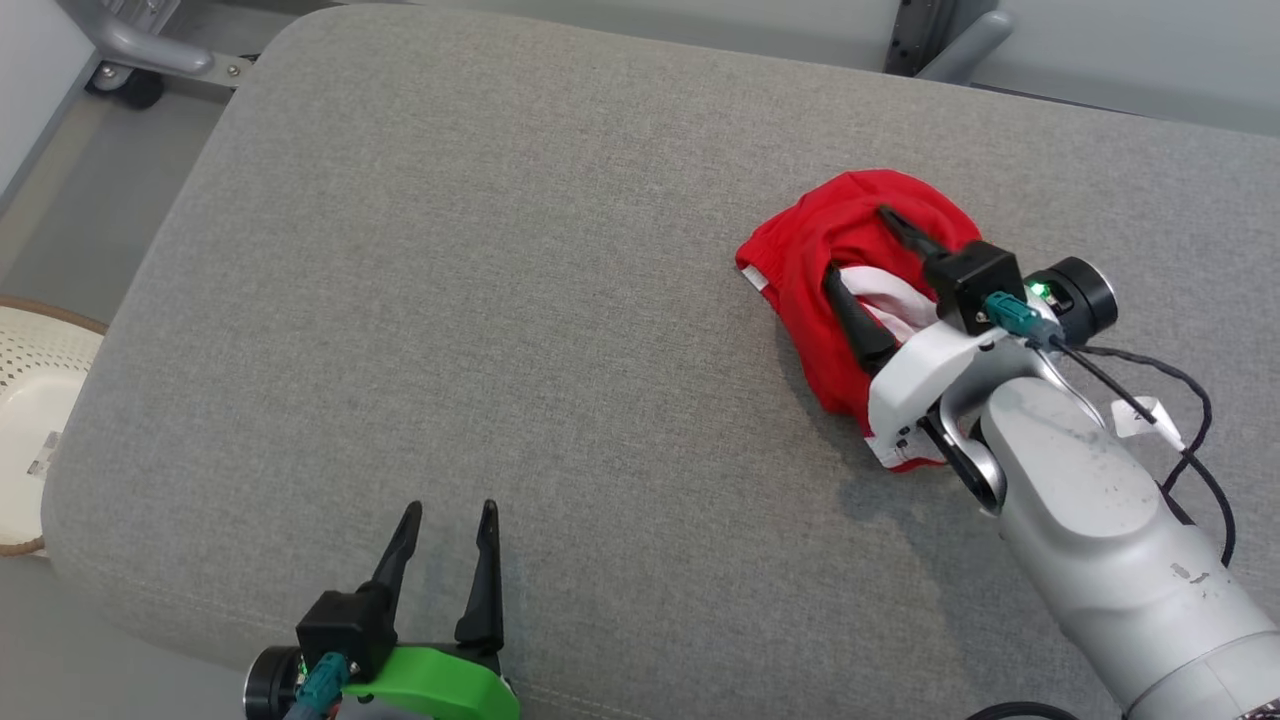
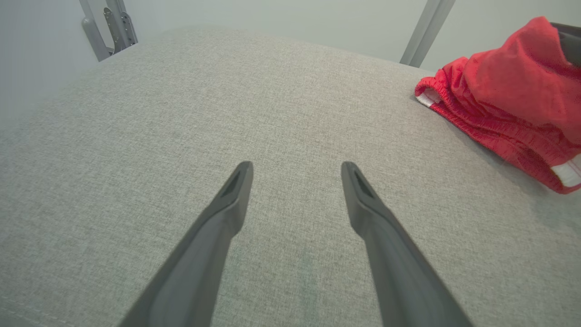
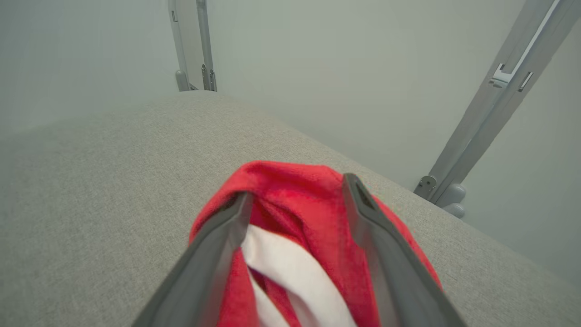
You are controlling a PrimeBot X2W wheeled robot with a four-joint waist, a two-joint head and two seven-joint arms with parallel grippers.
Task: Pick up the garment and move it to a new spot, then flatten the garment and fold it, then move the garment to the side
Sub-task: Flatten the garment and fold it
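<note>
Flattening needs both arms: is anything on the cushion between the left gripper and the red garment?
Nothing visible. Bare grey cushion lies between the open left gripper and the red garment; the right gripper, jaws open, is at the garment itself.

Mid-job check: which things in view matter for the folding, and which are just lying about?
For the job: red garment, bunched on the grey cushion; right tool, open over it; left tool, open, apart from it.
Just lying about: pale woven basket beside the cushion; metal frame legs behind it.
</note>
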